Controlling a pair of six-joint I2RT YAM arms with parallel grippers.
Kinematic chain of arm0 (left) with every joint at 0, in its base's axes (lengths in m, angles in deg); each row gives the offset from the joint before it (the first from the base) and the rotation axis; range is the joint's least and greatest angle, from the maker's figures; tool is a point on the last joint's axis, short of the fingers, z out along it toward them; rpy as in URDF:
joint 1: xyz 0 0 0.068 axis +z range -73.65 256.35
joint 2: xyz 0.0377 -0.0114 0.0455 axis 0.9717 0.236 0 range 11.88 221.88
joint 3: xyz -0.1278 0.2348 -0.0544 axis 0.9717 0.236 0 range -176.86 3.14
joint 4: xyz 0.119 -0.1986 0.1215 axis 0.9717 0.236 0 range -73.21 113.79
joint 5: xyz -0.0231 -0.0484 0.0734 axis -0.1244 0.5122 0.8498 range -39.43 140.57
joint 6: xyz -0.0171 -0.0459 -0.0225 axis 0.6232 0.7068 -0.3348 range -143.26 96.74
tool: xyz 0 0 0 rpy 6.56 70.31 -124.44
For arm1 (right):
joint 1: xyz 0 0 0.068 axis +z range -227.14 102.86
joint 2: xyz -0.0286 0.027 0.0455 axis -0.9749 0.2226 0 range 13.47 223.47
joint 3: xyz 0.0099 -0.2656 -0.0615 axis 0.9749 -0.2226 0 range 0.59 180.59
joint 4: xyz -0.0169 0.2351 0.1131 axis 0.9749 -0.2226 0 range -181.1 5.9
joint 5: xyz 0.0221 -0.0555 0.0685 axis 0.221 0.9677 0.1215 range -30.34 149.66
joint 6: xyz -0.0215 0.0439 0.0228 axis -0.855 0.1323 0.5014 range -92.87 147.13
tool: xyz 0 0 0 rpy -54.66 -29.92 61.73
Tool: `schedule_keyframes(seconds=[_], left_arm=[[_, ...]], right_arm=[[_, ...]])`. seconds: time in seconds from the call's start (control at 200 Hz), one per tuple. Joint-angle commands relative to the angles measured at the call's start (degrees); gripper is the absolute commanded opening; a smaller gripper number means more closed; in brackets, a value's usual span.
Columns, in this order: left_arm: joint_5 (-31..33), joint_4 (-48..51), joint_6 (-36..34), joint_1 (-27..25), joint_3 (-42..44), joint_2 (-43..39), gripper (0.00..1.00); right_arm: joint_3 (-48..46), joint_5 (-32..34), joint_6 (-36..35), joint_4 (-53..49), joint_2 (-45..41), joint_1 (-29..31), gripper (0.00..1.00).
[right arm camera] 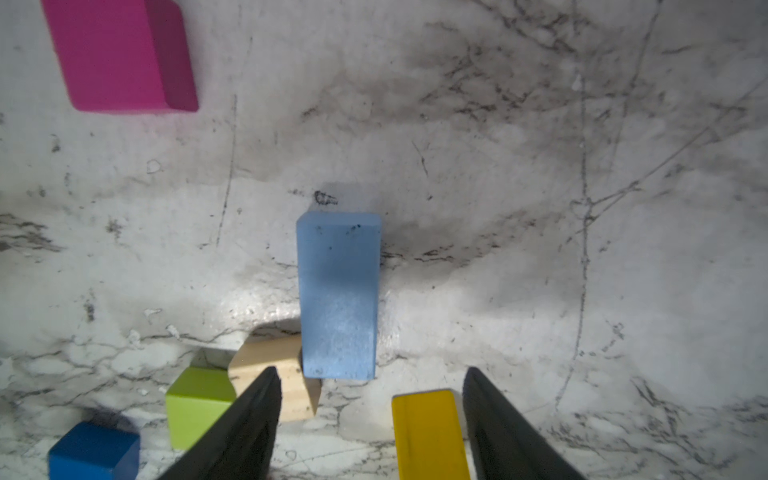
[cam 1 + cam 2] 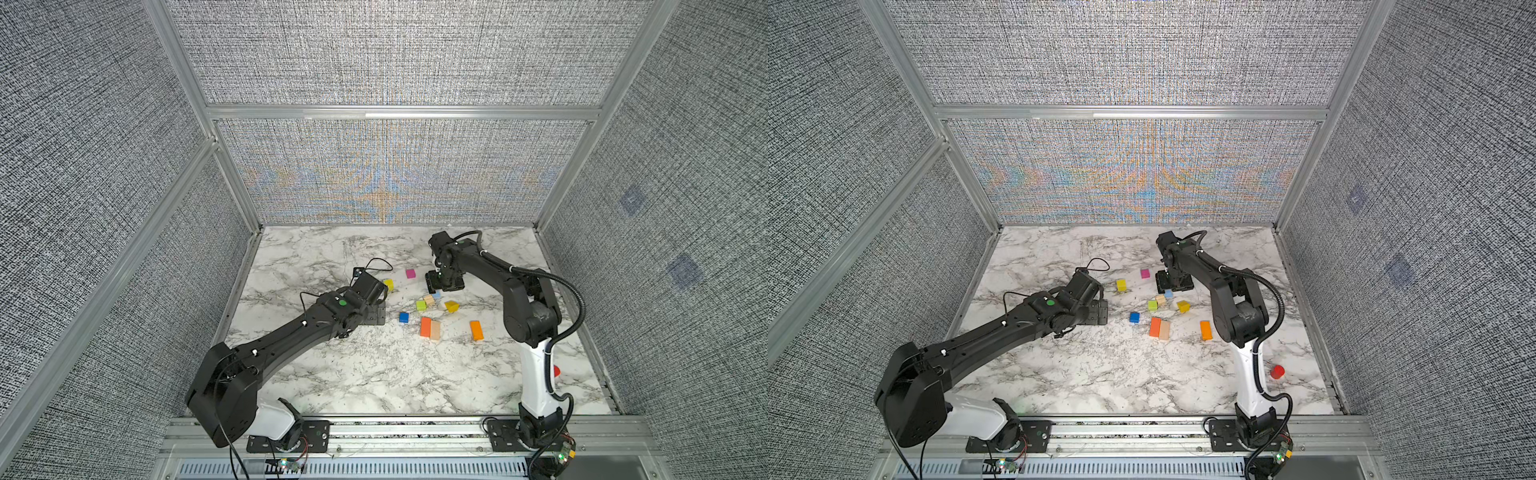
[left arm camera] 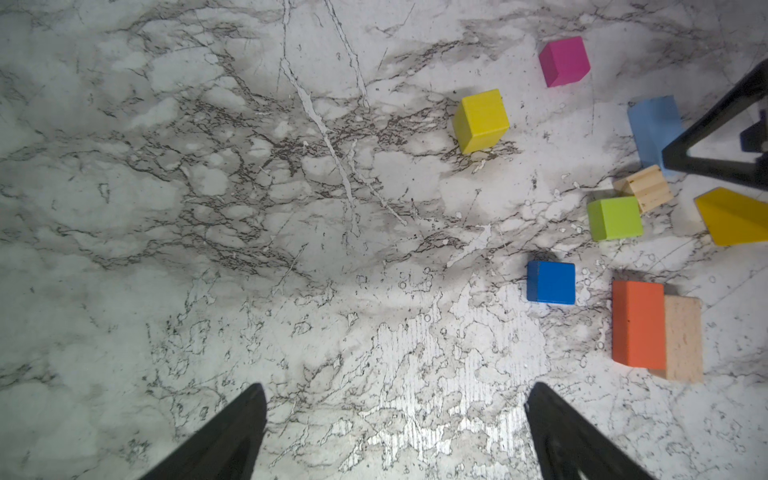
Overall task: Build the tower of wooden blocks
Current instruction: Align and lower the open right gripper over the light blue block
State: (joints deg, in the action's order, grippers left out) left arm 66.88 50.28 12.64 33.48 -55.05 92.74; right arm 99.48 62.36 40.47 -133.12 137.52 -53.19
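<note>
Wood blocks (image 2: 421,305) lie scattered, brightly painted, seemingly all flat.

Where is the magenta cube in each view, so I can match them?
In a top view: magenta cube, right of the yellow cube.
In a top view: same place.
Left wrist: beyond the yellow cube.
Right wrist: large, cut by the frame edge.
Shared landmark: the light blue brick, near it in every view.
</note>
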Motion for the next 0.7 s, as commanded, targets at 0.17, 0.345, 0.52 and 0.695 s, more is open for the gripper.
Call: schedule_keyframes(seconds=[0.17,0.345,0.52,0.695], left_arm=[[-0.1,0.7,0.9,0.1,0.5,-1.5,0.98],[-0.3,0.8,1.5,0.1,0.4,-2.0,0.98],[-0.1,1.6,1.5,0.1,-0.5,-2.0,0.98],[0.0,2.3,1.7,0.1,-1.0,-2.1,0.98]], right_arm=[[0.2,3.0,-0.1,-0.1,0.5,0.0,0.72],[-1.4,4.7,-0.2,0.6,-0.2,-0.3,0.73],[-3.3,4.5,-0.2,1.8,-1.4,-1.8,0.73],[-3.6,4.2,-0.3,2.2,-1.5,-3.1,0.73]])
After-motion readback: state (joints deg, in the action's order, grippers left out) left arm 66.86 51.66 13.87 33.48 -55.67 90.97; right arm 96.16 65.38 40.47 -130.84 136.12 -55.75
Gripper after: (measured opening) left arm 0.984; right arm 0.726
